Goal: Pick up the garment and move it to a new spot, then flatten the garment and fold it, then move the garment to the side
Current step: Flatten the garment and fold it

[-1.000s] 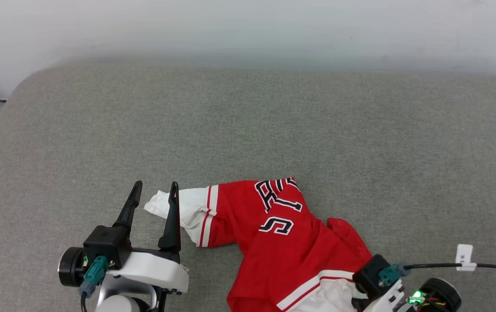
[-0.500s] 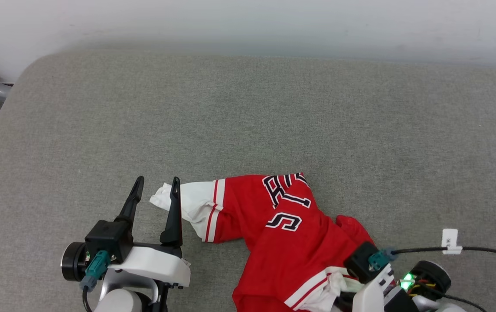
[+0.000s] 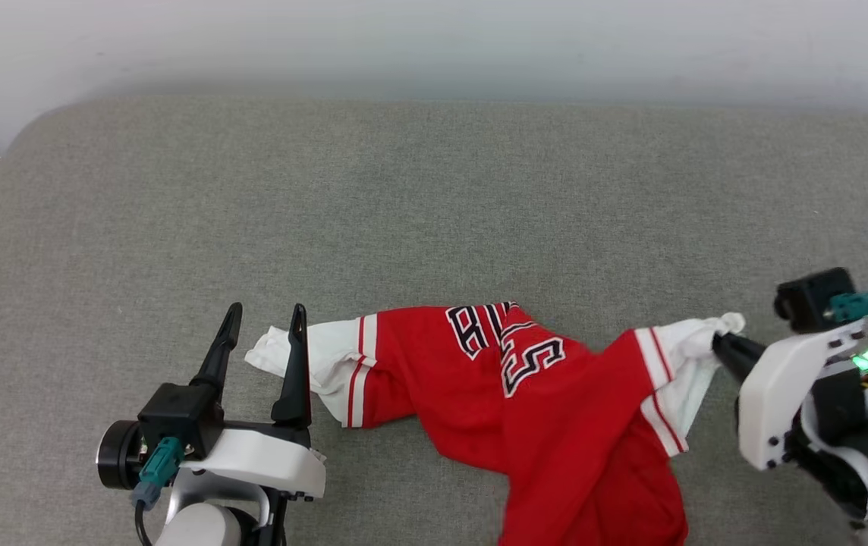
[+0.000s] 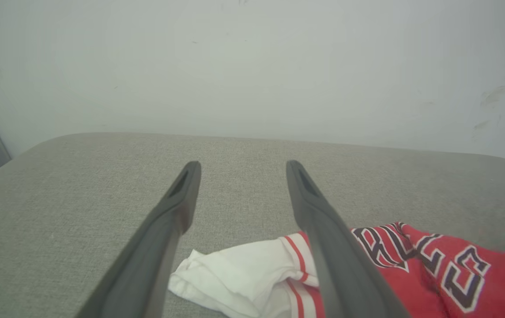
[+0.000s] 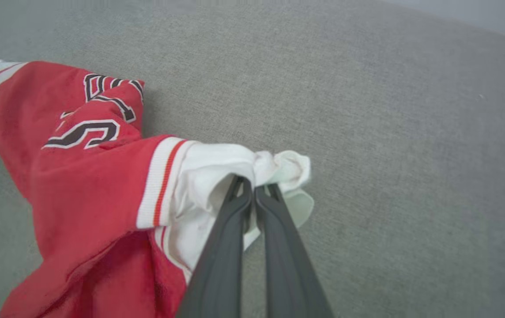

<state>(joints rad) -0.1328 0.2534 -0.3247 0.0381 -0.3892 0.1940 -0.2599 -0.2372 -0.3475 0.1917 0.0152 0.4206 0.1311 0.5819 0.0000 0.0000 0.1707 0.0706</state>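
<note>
Right fingers [image 5: 228, 247] tight on the garment [image 5: 80, 176] (left fingers [image 4: 323, 234] apart)

Left gripper [image 3: 267, 311] sits low on the left, fingers spread wide, pointing forward. Right gripper [image 3: 721, 343] points leftward, fingers pinched together on the garment [image 3: 555, 409].

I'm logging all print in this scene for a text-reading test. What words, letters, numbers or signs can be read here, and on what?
"S": black, white-edged letter on the red front of the garment, clearest in the left wrist view.
"B": likely, at the left end of the same lettering in the head view.
Letters between them: lost in the folds, unreadable.
No number or other text can be read.
</note>
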